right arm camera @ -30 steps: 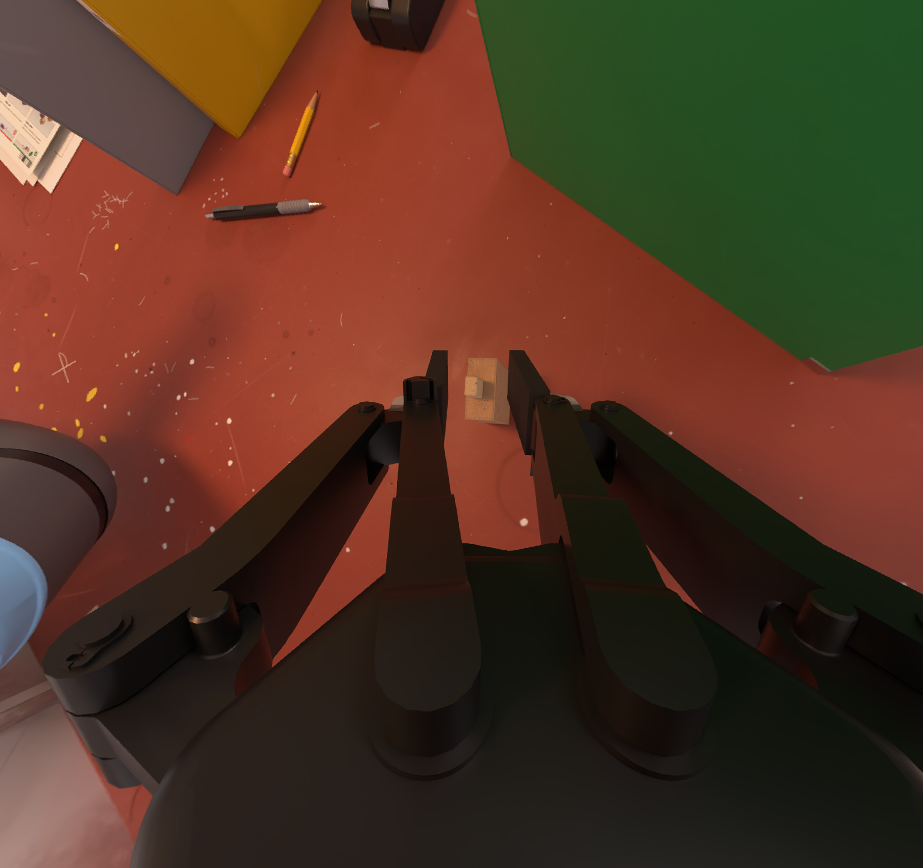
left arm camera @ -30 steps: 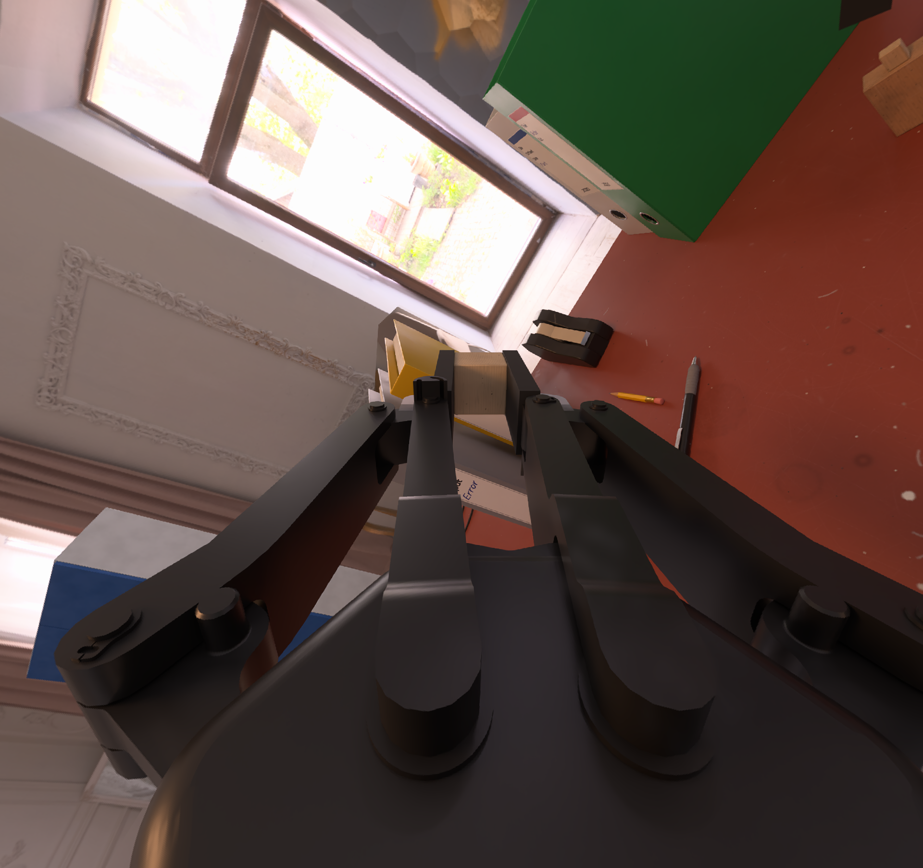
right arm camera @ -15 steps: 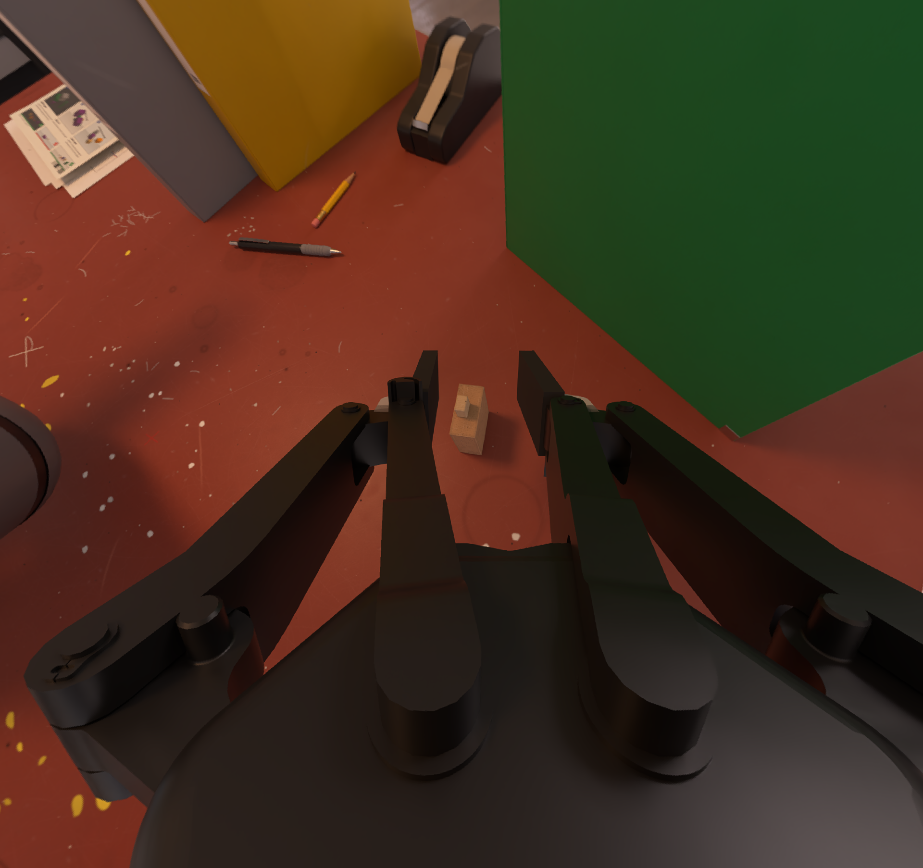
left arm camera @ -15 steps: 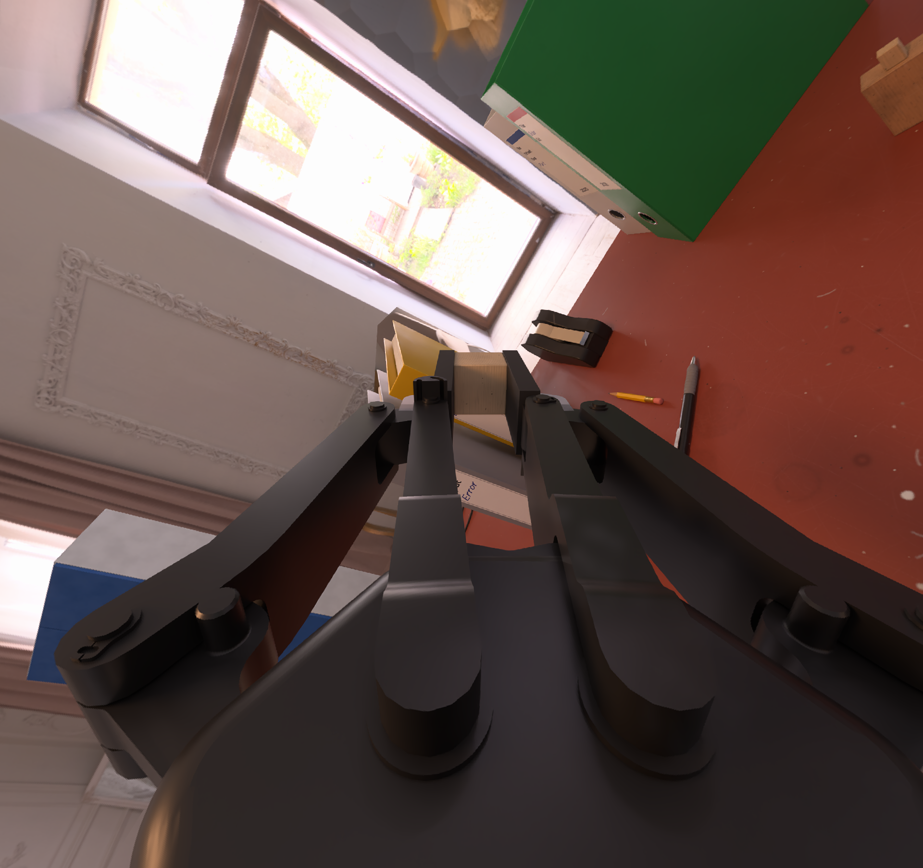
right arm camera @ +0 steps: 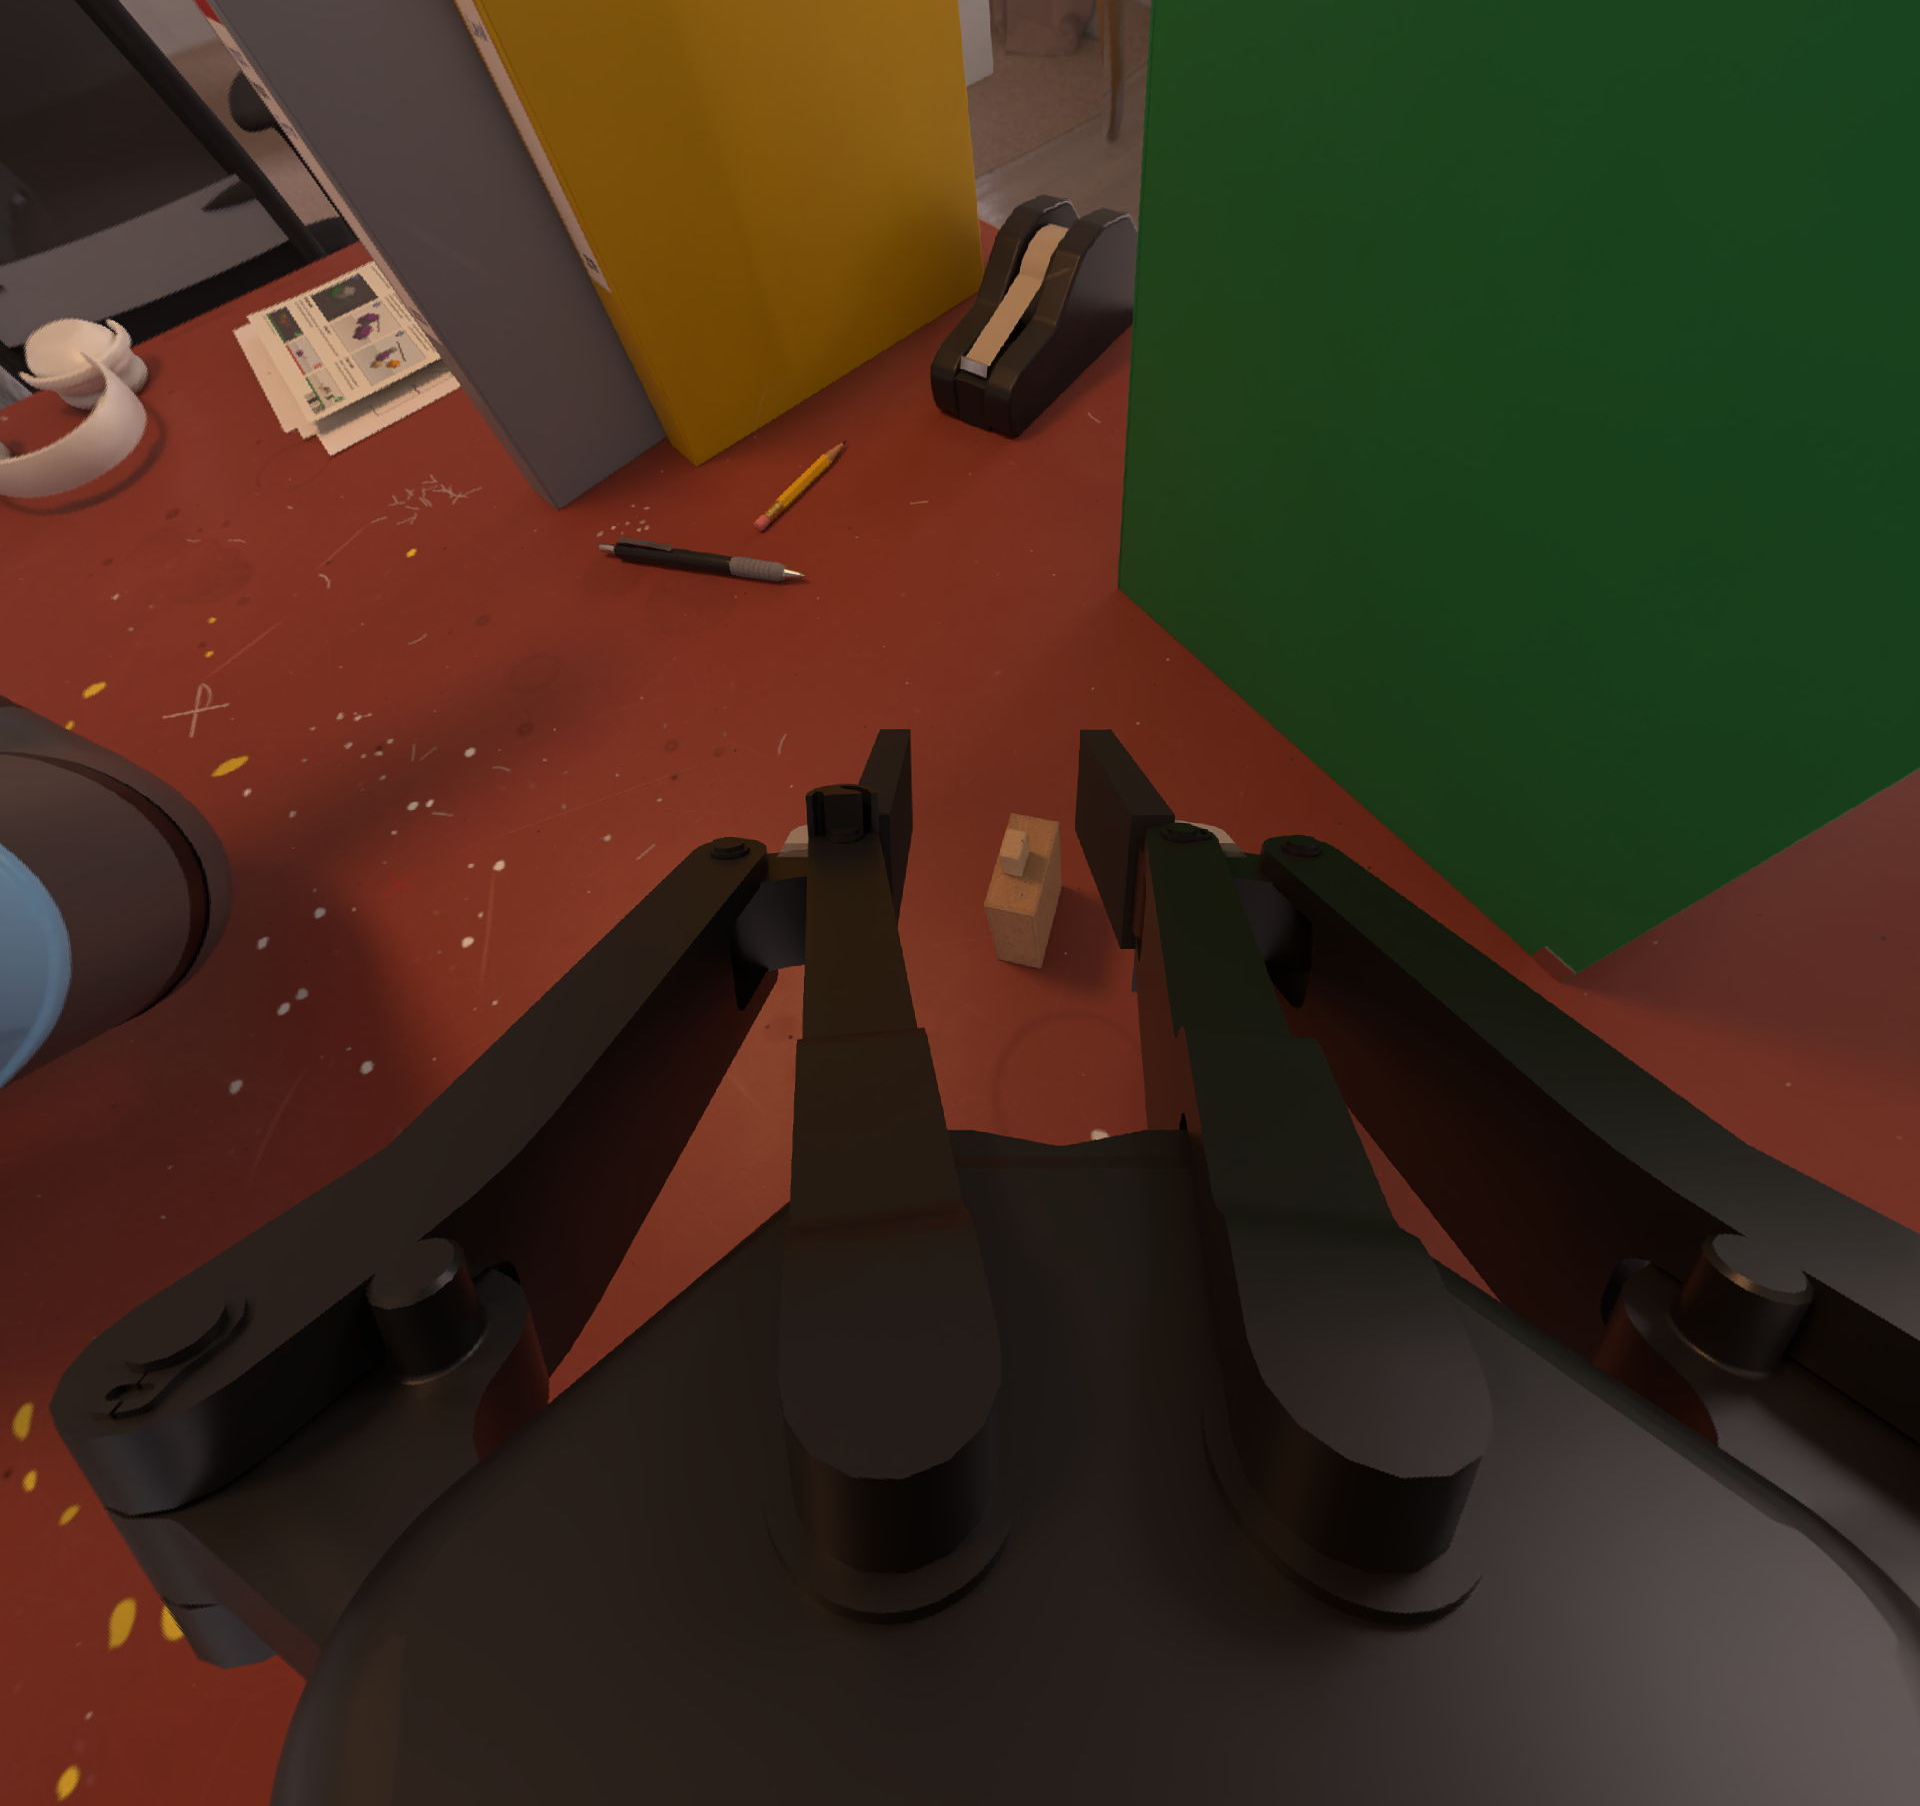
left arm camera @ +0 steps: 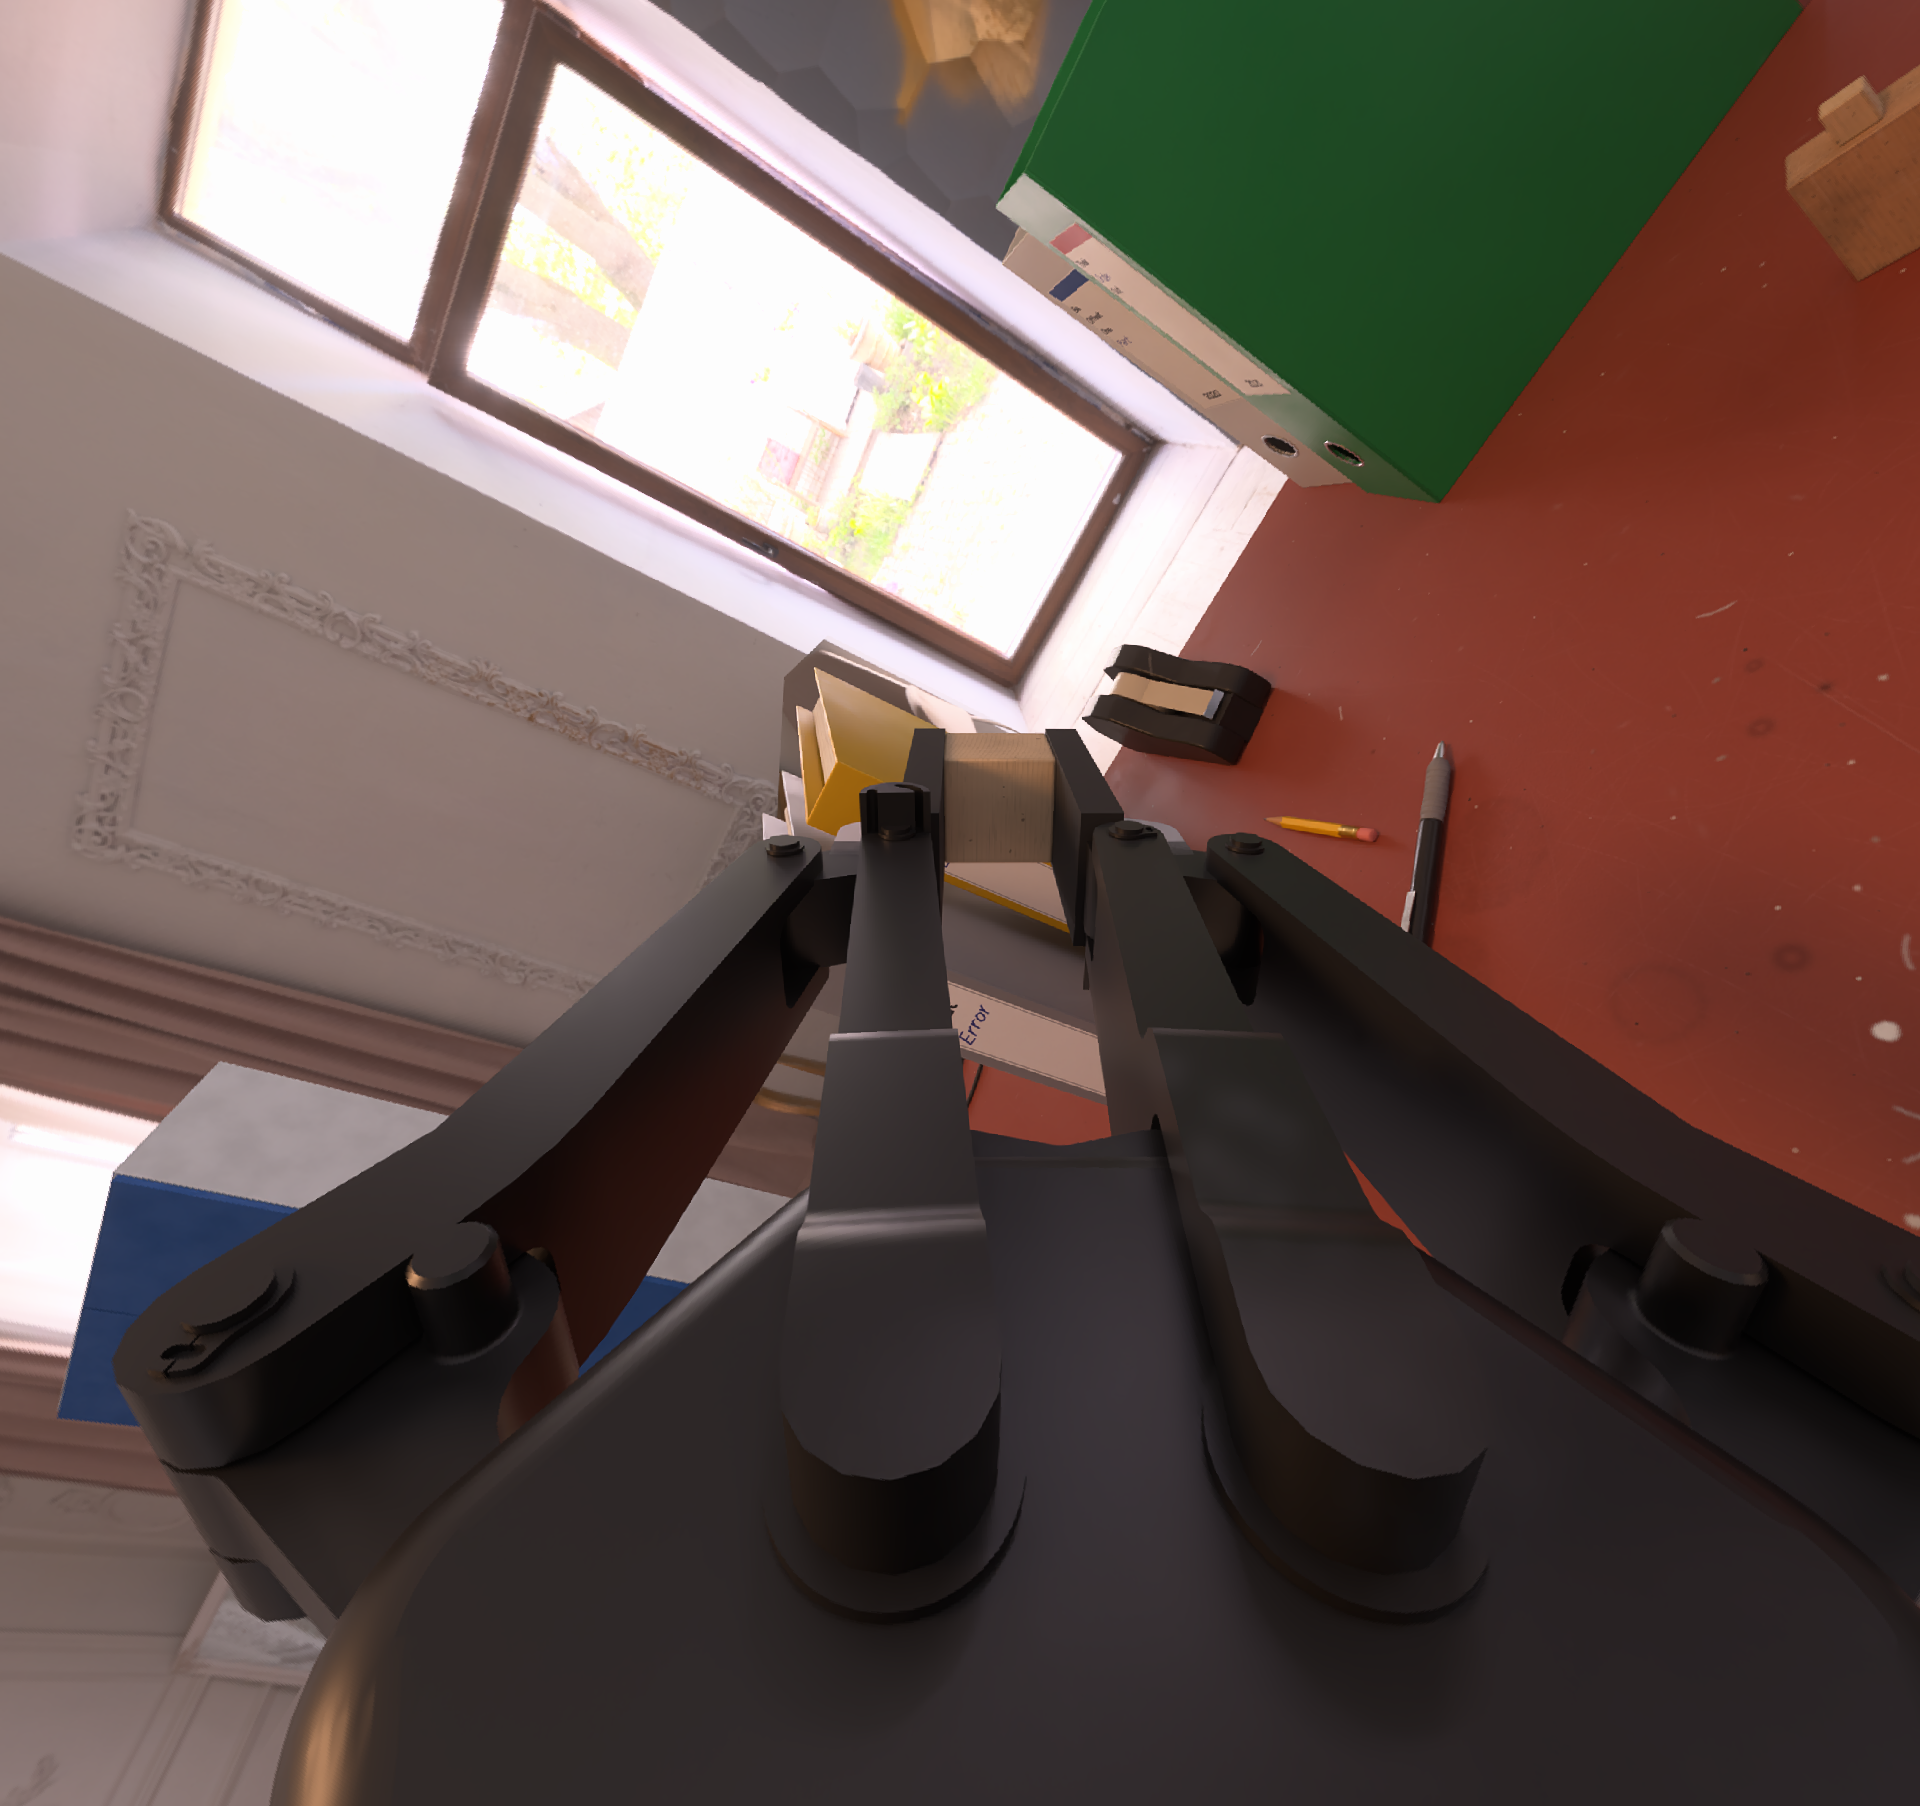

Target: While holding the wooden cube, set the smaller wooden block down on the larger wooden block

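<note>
My left gripper is shut on the pale wooden cube and holds it in the air, tilted up toward the window. The larger wooden block stands on the red table with the smaller wooden block resting on top of it. Both also show at the far right of the left wrist view, the larger block with the smaller block on it. My right gripper is open and empty, raised well above and behind the stacked blocks, which show between its fingers.
A tall green binder stands close on the right of the blocks. A yellow binder and a grey binder stand behind, with a tape dispenser, a pencil, a pen and papers on the table.
My right gripper has opened wider and drawn up and back from the stacked blocks, tilting its view toward the binders. The left gripper and its cube have not moved.
</note>
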`<state>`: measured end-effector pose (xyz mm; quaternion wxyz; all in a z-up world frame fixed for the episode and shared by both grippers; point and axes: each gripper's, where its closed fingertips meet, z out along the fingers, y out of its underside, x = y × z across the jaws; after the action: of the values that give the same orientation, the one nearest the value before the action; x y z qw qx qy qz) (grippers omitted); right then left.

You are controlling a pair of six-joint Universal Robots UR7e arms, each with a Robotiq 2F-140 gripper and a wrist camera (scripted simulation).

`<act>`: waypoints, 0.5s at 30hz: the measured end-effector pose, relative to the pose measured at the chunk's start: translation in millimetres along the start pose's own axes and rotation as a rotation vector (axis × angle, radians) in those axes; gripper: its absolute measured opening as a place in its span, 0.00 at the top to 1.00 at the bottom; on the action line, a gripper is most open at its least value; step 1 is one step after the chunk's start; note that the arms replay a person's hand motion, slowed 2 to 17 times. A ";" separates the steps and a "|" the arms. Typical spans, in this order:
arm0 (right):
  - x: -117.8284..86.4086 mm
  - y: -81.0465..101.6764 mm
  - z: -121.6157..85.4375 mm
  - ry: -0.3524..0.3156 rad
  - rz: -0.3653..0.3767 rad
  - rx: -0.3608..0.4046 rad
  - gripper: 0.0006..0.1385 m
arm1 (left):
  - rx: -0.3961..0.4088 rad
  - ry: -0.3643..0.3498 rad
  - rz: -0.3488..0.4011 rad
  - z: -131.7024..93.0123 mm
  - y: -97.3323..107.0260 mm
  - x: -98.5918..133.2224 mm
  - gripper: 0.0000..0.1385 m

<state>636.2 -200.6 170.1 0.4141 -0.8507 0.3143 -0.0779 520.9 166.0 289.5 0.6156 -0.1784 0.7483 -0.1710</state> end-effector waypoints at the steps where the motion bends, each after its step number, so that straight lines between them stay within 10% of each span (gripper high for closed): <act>1: -0.6 1.1 -0.2 -0.005 0.007 0.001 0.69 | 0.000 0.000 0.000 0.1 0.0 0.1 0.82; 15: -23.4 21.9 5.2 -0.198 0.111 -0.061 0.67 | -0.004 0.004 0.008 1.0 -0.6 2.3 0.82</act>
<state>609.5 -193.3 153.3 0.4206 -0.8478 0.3207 0.0390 521.5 164.4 287.6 0.6145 -0.1765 0.7505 -0.1675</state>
